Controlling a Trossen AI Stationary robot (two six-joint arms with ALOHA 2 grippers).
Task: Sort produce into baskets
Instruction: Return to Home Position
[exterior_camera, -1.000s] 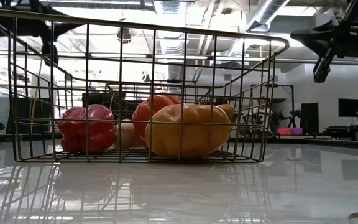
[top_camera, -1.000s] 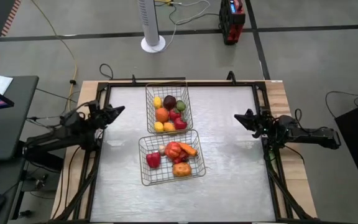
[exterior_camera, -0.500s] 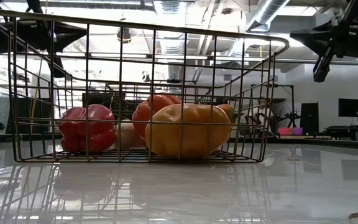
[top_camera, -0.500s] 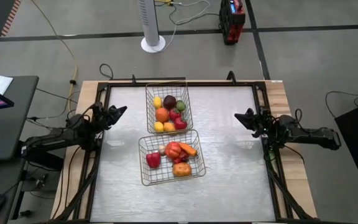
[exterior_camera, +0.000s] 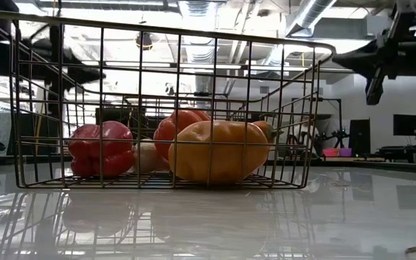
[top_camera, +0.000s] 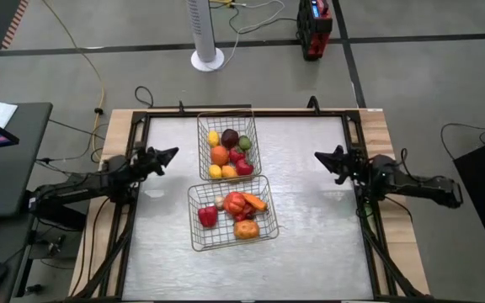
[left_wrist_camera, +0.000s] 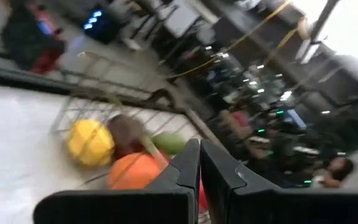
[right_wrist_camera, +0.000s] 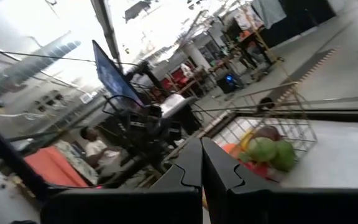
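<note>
On the brushed grey tabletop [top_camera: 310,219], small mixed-colour produce pieces [top_camera: 235,203] are being kept in two silver wire-mesh baskets [top_camera: 194,229]. The left gripper [top_camera: 170,155], just nudged inward, and right gripper [top_camera: 318,157] are being parked closed and empty, so sorting is seemingly done.

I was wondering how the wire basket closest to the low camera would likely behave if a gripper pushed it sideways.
The basket would probably slide rather than tip: it sits flat and wide on the glossy table. Its thin wire looks light yet stiff. The rounded yellow-orange piece inside might shift.
</note>
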